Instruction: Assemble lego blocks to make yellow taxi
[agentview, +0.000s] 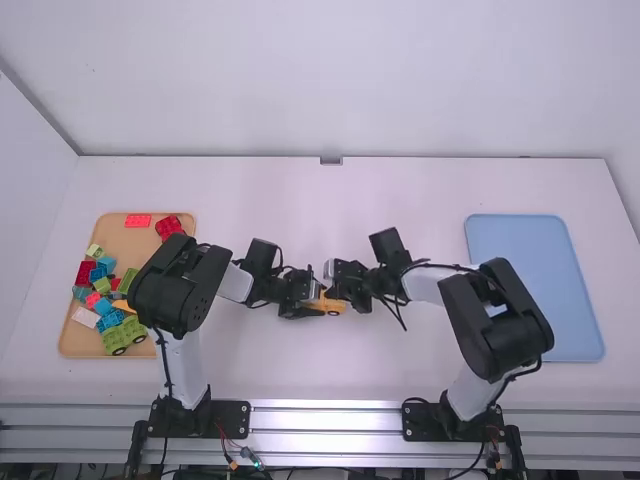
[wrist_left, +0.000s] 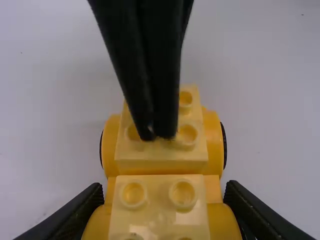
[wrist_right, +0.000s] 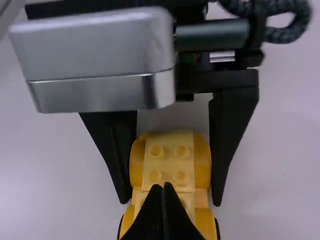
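Note:
In the high view, my left gripper (agentview: 308, 302) and my right gripper (agentview: 338, 288) meet at a yellow car (agentview: 334, 307) near the middle of the table. The left wrist view has my left gripper (wrist_left: 164, 194) shut on the nearer end of the yellow car (wrist_left: 162, 159), one finger along each side. In the right wrist view, my right gripper (wrist_right: 164, 189) is shut with its fingertips together over the studs of the yellow car (wrist_right: 170, 160). Whether they press on its top I cannot tell. The car is upright, wheels at its sides, its lower parts partly hidden.
A tan tray (agentview: 68, 340) on the left holds several loose red, blue, green, pink and orange blocks, and a green wheeled piece (agentview: 122, 338). At the right lies a blue tray (agentview: 530, 260), with the right arm's elbow over its lower left part.

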